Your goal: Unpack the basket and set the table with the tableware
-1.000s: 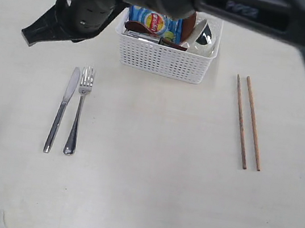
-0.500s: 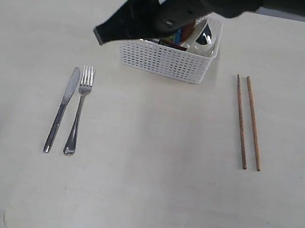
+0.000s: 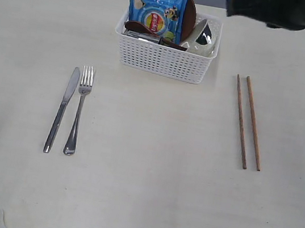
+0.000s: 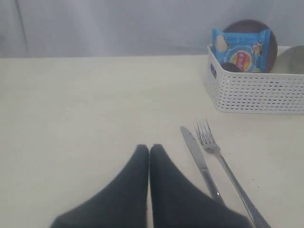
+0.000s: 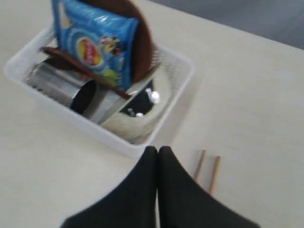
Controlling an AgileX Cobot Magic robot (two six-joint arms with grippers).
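The white basket (image 3: 166, 61) stands at the back middle of the table (image 3: 140, 192). It holds a round brown plate (image 3: 190, 4) on edge, a shiny steel bowl (image 5: 137, 116), a steel cup (image 5: 64, 88) lying on its side and a red-brown wooden spoon (image 5: 85, 71). A knife (image 3: 61, 109) and fork (image 3: 78, 109) lie side by side at the left. Two chopsticks (image 3: 249, 122) lie at the right. My right gripper (image 5: 157, 149) hovers shut and empty beside the basket's right end, above the table. My left gripper (image 4: 149, 148) is shut and empty, well above the table.
A blue chips packet (image 3: 156, 14) leans upright against the plate in the basket. A grey backdrop runs behind the table's far edge. A small pale scrap (image 3: 0, 218) lies at the front left corner.
My right arm has swung from over the basket's left side across to the upper right, uncovering the basket. Tableware on the table has not moved.
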